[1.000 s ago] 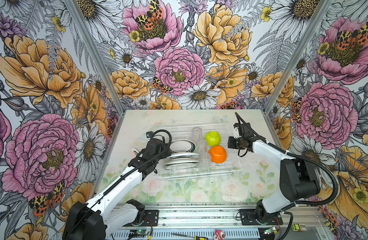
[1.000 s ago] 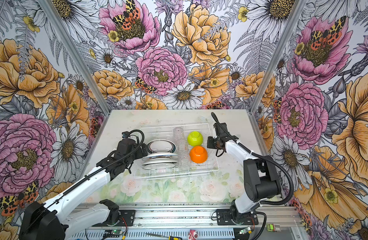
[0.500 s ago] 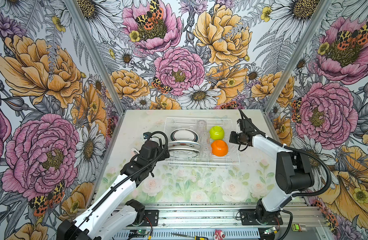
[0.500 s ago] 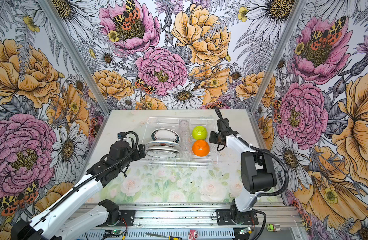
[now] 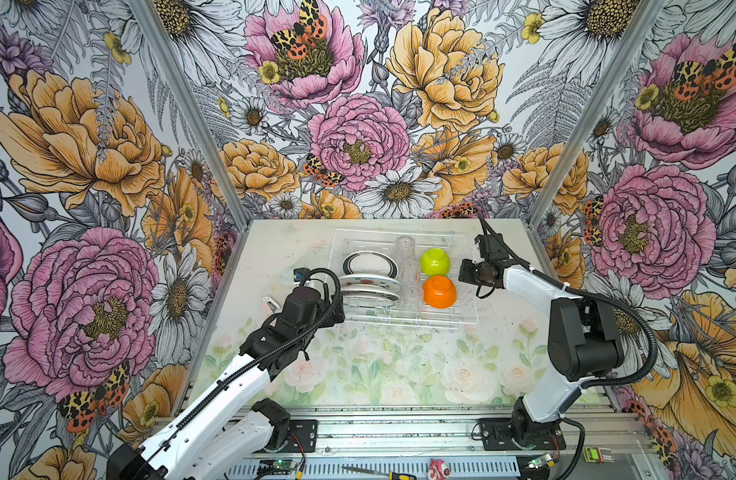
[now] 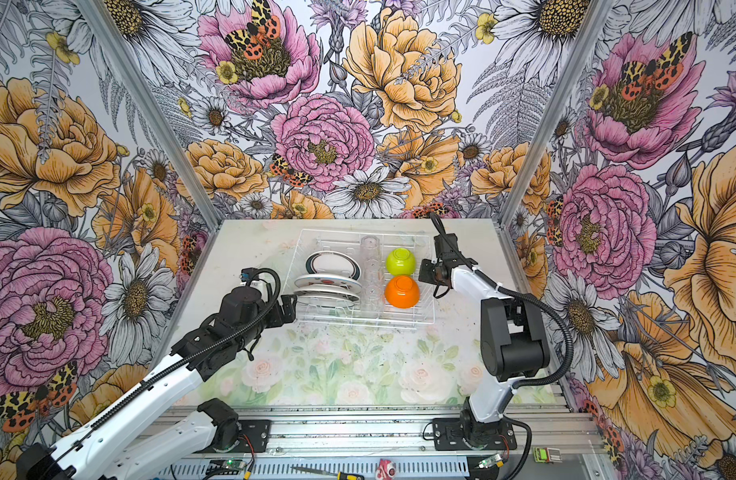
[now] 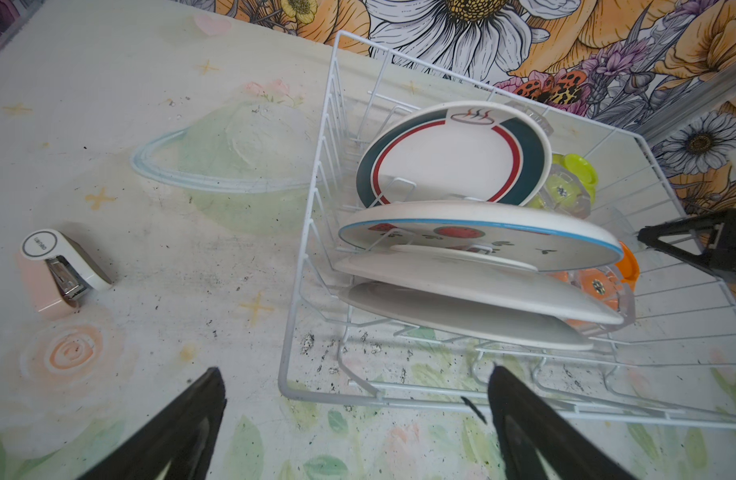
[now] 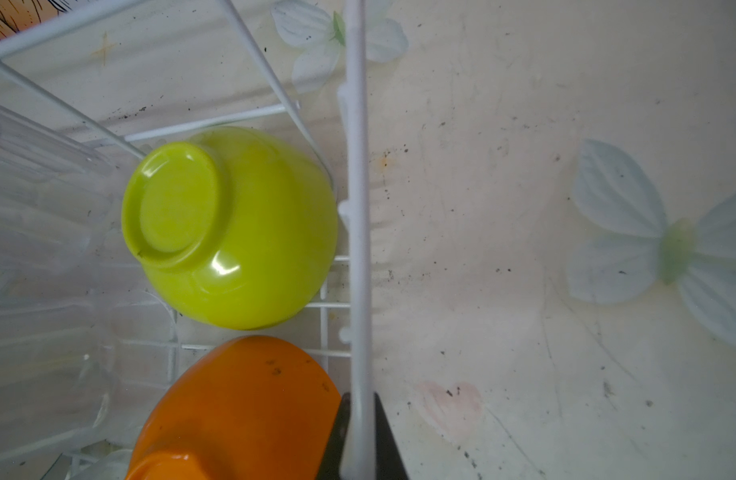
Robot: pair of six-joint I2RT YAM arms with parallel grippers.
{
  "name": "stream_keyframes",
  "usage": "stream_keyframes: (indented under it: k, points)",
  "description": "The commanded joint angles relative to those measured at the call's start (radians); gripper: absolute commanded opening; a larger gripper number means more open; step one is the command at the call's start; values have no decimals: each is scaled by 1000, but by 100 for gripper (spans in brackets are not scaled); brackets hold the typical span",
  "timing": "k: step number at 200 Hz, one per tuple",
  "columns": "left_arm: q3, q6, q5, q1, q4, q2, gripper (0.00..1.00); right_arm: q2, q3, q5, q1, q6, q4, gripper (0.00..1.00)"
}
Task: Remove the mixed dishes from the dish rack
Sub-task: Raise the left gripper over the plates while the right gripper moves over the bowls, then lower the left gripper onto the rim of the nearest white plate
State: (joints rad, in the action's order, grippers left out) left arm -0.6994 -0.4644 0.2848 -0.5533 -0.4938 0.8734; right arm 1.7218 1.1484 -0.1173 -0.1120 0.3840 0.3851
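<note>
Well, wht wire rack [image 5: 466,300], plates [image 7: 453,166] leaning, bowls [image 8: 233,232] inverted

In the wire rack [image 5: 399,321]: plates [image 5: 370,284] tilted at 9 o'clock, clear tumblers [image 5: 408,270] central, green bowl [image 5: 435,262] and orange bowl [image 5: 439,291] overturned at 3.

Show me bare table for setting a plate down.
Widest bare table: in front of the dish rack, between the arms. Crowded: left of the rack, with stapler and open left gripper; right gripper clamps its right rim.
</note>
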Motion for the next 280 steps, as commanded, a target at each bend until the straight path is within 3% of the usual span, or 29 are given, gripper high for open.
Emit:
stream_keyframes:
  k: [1,57,145,212,280]
  points:
    - [-18,24,-22,-11,3,11,99,-24,-5,101,17,-107,-3,0]
    - [-43,35,-39,-29,18,39,99,-60,-50,60,12,-188,-5,0]
    - [-52,47,-54,-56,18,31,99,-101,-102,91,-46,-256,-5,0]
    - [-12,49,-104,-60,16,-19,99,-96,-87,46,-81,-273,-6,0]
    - [14,51,-127,-62,12,-49,99,-87,-90,79,-110,-230,-4,0]
